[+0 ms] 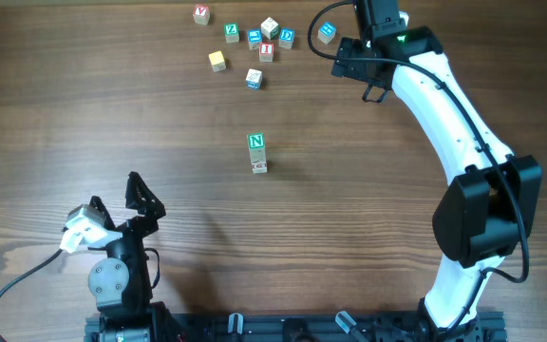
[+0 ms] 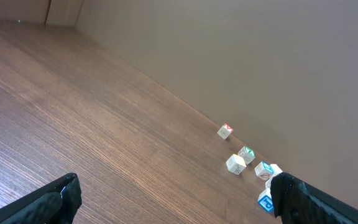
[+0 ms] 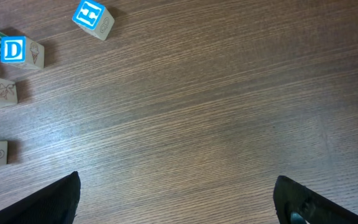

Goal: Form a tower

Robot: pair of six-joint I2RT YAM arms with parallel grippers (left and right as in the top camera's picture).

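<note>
**Choosing the arm: loose cubes beside my right claw, tower back toward my base**

My right claw (image 1: 359,81) hangs at the far side of the table (image 1: 65,114) with its jaws spread wide and nothing between them. My left claw (image 1: 114,195) sits close to my base, jaws just as wide apart and also holding nothing.

The tower (image 1: 257,154) stands alone mid-table, well apart from both claws. It is upright, so its long axis runs straight up, and the green N cube (image 1: 256,142) caps it. From above I make out at least 2 cubes, though the exact count is hard to read. Neither wrist view shows it.

What matters for the coming move is where things lie from my right claw. The loose cubes (image 1: 254,38) are scattered to its left along the far edge, and the blue cube (image 1: 326,32) lies just beside it. The red I cube (image 1: 267,49) sits further left in the cluster, touching or nearly touching its neighbours. The tower lies the other way, back toward my base and to the left.

I judge my right arm the one for the job, since it is by far the nearer to the loose cubes (and slightly nearer to the tower too). The pick comes first, then a carry inward. Any cube must come down onto the N cube from straight above, as a sideways nudge could topple so narrow a stack.
</note>
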